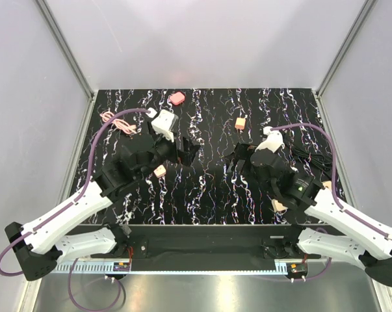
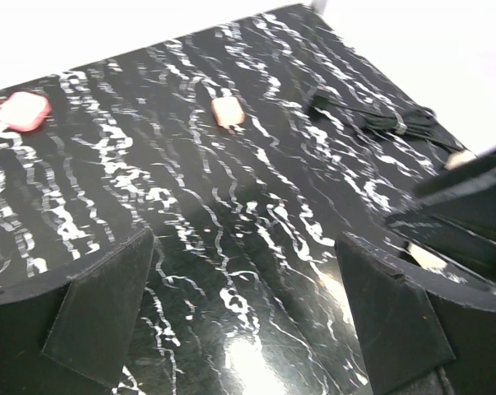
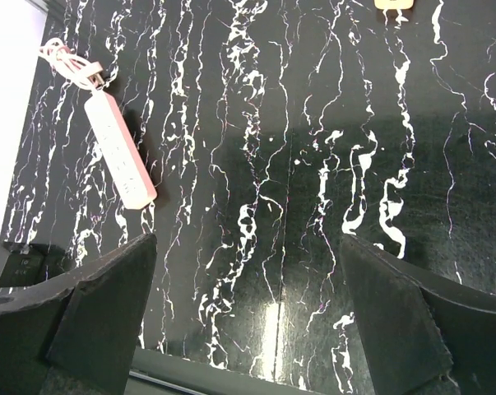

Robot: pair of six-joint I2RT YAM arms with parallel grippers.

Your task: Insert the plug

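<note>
The plug (image 1: pixel 177 98) is a small pinkish-red rounded piece lying at the far edge of the black marbled table; it also shows far left in the left wrist view (image 2: pixel 21 111). The beige power strip (image 3: pixel 120 148) lies with its pink cord (image 1: pixel 114 120) coiled at the far left; in the top view the left arm covers most of it and only one end (image 1: pixel 160 171) shows. My left gripper (image 1: pixel 186 153) (image 2: pixel 248 321) is open and empty over mid-table. My right gripper (image 1: pixel 238 159) (image 3: pixel 248 321) is open and empty, facing the left one.
A small orange cube (image 1: pixel 240 122) (image 2: pixel 228 112) sits right of centre at the back. A black cable bundle (image 1: pixel 313 159) (image 2: pixel 379 119) lies at the right. A long beige strip (image 1: pixel 278 205) lies partly hidden under the right arm. White walls enclose the table.
</note>
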